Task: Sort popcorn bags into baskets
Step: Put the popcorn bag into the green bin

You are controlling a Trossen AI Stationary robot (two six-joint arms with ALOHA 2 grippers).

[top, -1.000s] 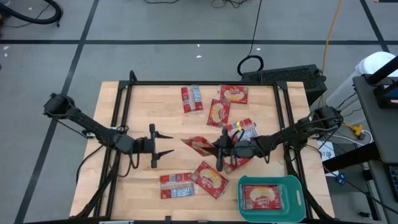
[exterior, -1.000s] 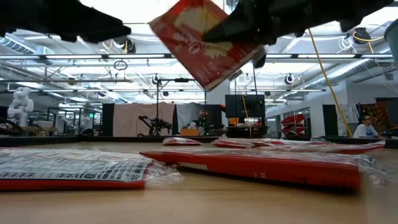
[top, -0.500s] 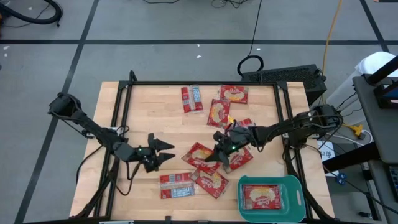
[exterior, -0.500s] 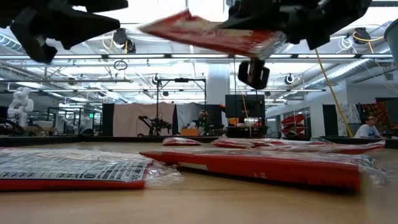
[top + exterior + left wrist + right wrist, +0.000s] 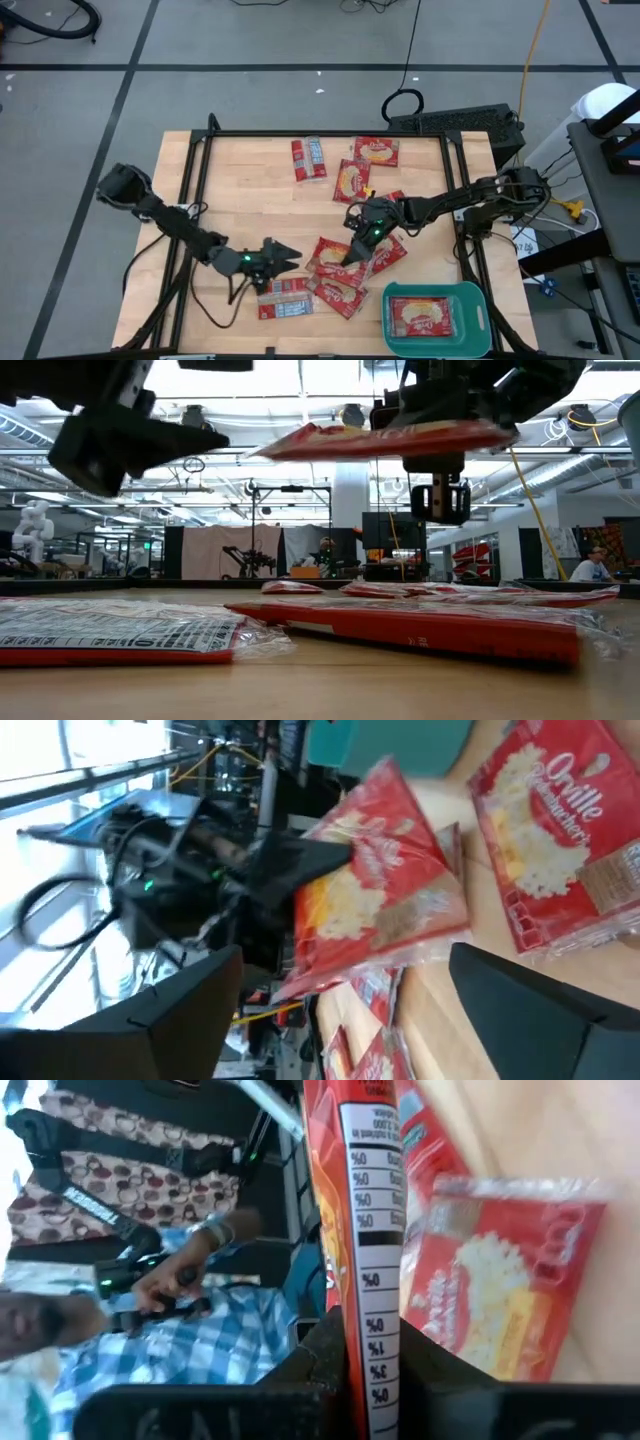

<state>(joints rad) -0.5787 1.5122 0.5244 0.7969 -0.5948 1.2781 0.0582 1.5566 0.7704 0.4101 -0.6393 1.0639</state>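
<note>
Fingers of the right gripper (image 5: 352,250) pinch a flat red popcorn packet (image 5: 385,438) by one edge, above the wooden table (image 5: 230,190), near the teal plastic basket (image 5: 470,295); it may slip. Left gripper (image 5: 283,255) gapes empty.

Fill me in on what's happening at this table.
Two robot arms are sorting red popcorn bags. The right gripper is shut on one bag, held flat above the table. The left gripper hangs open beside it, holding nothing. The teal basket holds one bag; the others lie loose on the wood.
</note>
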